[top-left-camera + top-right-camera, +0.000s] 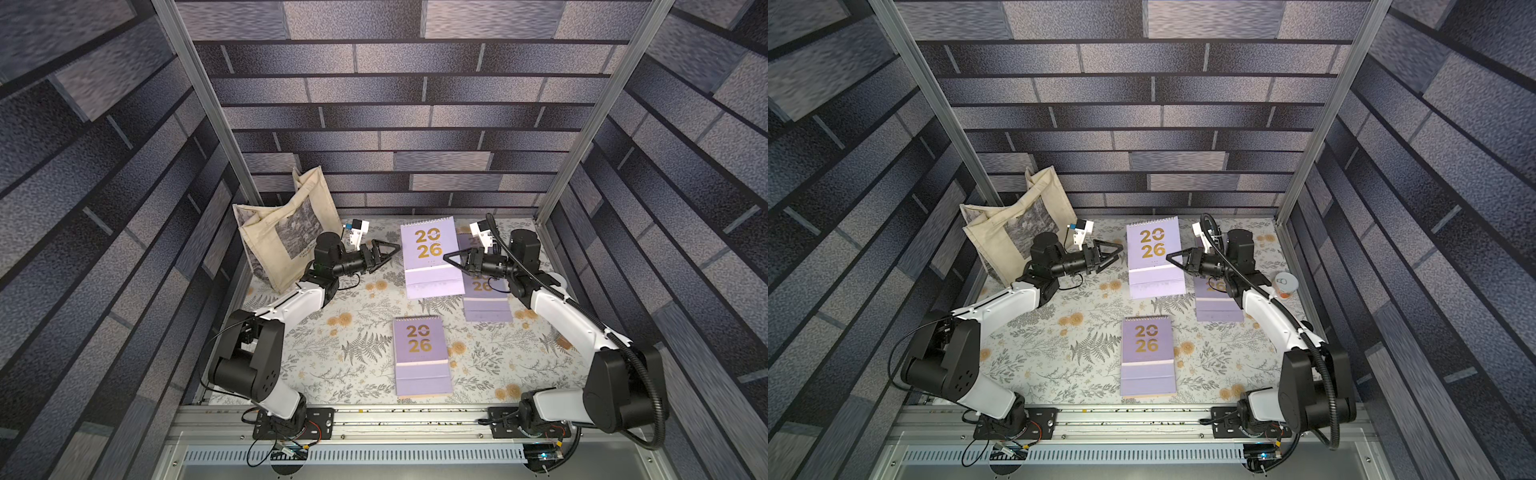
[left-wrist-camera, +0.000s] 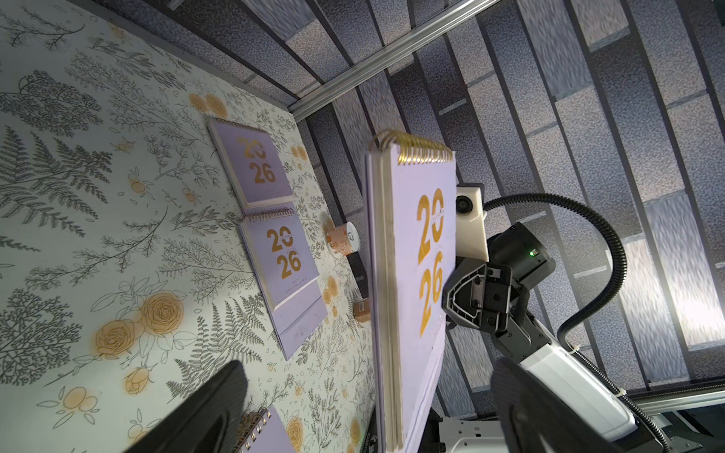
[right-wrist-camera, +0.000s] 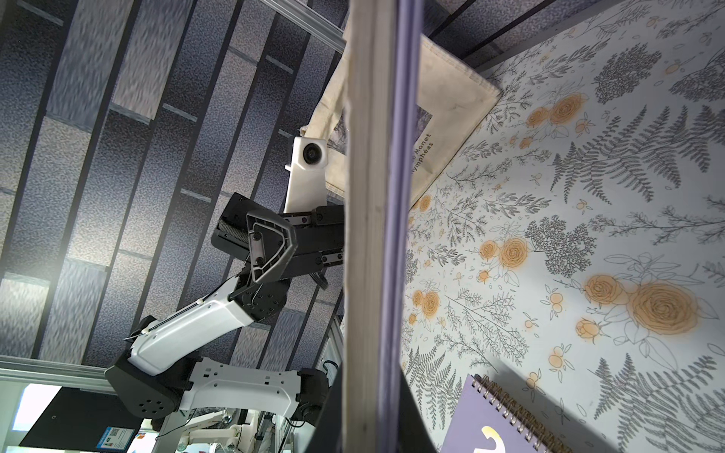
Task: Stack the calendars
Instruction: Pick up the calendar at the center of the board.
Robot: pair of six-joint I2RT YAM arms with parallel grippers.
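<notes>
My right pincer (image 1: 446,255) is clamped on the edge of a lilac calendar (image 1: 430,266), holding it in the air above the desk (image 1: 353,332). My left pincer (image 1: 386,257) gapes wide and empty just beside it. A second calendar (image 1: 422,357) lies flat near the desk's front edge, and a third calendar (image 1: 486,305) lies under my right arm.

place: robot lab cell | cues: aluminium frame (image 1: 210,104), printed brick backdrop (image 1: 395,91)

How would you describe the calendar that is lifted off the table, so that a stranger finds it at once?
Start at the floral table and look to the middle, near its back wall. There a lilac calendar with gold "2026" is held in the air, pinched at its side edge by the right gripper. The other calendars lie flat on the table; only this one is raised.
</notes>
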